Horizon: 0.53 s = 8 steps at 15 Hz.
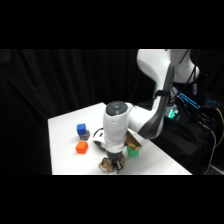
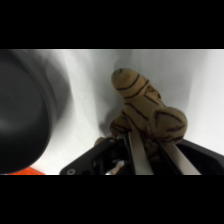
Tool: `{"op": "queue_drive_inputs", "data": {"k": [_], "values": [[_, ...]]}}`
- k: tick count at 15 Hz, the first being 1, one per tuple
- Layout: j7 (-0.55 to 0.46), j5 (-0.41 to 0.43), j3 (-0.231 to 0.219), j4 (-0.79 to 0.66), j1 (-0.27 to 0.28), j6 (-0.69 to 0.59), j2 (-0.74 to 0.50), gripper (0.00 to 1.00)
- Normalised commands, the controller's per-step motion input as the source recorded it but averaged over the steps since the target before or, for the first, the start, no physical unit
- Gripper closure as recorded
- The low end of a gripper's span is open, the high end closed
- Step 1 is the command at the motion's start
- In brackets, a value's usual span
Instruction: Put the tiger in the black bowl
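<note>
Pinching the tiger [image 2: 145, 107], the jaws leave the black bowl [image 2: 25, 110] cut off.

The black bowl [image 2: 22, 112] runs off the wrist view's left edge, blurred. From the side, the arm hides most of the bowl.

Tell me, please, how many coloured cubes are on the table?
3: a blue cube at the back, an orange cube in front of it, and a green cube beside the arm. The arm may hide others.
</note>
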Motion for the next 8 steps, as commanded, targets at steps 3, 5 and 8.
{"op": "queue_drive_inputs", "data": {"k": [3, 5, 8], "values": [[0.22, -0.224, -0.103, -0.34, 0.152, -0.35, -0.69, 0.93], [0.17, -0.233, -0.032, -0.29, -0.011, -0.3, -0.59, 0.93], [0.06, -0.188, 0.006, -0.29, -0.185, -0.19, -0.5, 0.93]]}}
